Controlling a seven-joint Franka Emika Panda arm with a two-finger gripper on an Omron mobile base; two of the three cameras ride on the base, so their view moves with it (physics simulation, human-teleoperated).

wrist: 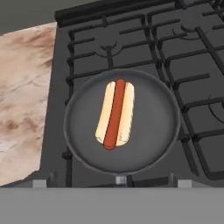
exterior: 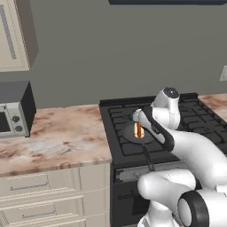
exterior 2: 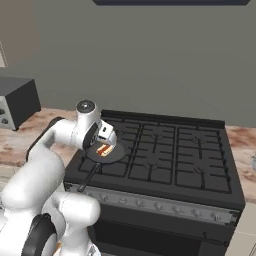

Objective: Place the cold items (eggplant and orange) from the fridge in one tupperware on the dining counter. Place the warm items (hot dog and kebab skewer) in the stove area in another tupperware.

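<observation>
hot dog (wrist: 115, 113), reddish sausage in bun, lying flat

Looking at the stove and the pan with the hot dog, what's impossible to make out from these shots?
- Gripper state: in the left base view the arm's wrist covers the hand above the pan.
- Pan handle: cut off by the gripper's grey body in the hand view.
- Microwave: cut off by the left edge of the left base view.
</observation>
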